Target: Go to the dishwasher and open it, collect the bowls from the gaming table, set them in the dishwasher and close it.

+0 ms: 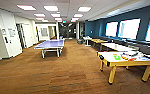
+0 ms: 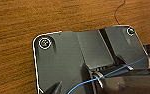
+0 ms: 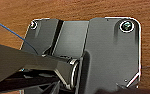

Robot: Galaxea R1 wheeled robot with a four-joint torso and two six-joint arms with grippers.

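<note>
The gaming table (image 1: 126, 64), with a white top, yellow edge trim and yellow legs, stands at the right in the head view. Blurred bright shapes lie on its top: a lime green bowl (image 1: 117, 57), an orange one (image 1: 127, 58) and a blue patch (image 1: 144, 58) further right. The dishwasher is out of view. In both wrist views the robot's dark plate hangs over brown carpet, and the state of each gripper cannot be made out.
A blue ping-pong table (image 1: 50, 44) stands mid-room to the left. More tables (image 1: 116, 46) line the blue window wall behind the gaming table. White walls and doors (image 1: 6, 37) run along the left. Brown carpet (image 1: 56, 72) stretches ahead to a far corridor.
</note>
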